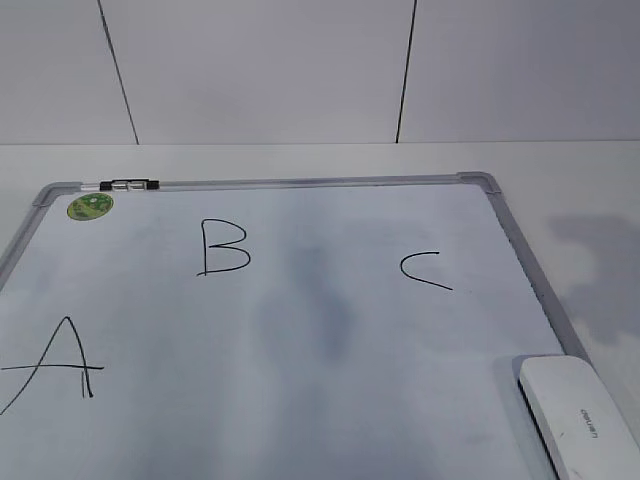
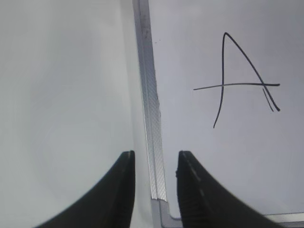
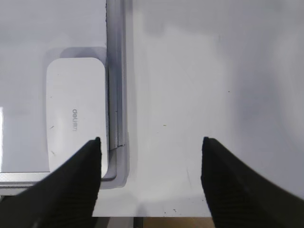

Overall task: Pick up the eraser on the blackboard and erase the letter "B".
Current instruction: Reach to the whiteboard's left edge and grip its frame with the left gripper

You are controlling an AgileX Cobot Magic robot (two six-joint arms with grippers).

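Three black letters sit on the blackboard (image 1: 300, 400) in the exterior view: the letter "B" (image 1: 224, 248) upper centre-left, an A (image 1: 55, 365) at the lower left and a C (image 1: 428, 268) to the right of centre, none of them wiped yet. The eraser (image 1: 578, 418) lies flat in the lower right corner of that view, on the board against its right frame, untouched. In the right wrist view the right gripper (image 3: 151, 156) hangs with its fingers wide apart and empty; the eraser (image 3: 76, 111) is at the left of that frame, so the gap sits mostly over bare table (image 3: 199, 95) beside the frame rail (image 3: 116, 95). In the left wrist view the left gripper (image 2: 156, 166) has its fingers partly open and holding nothing, straddling the board's left edge rail (image 2: 149, 95) near the A (image 2: 237, 78). The main risk, as I judge it, is misalignment: a descent from here would put one finger on the rail or the eraser's edge. The low, smooth block could also slip from a shallow pinch, and a broad wipe might smear the A or C.
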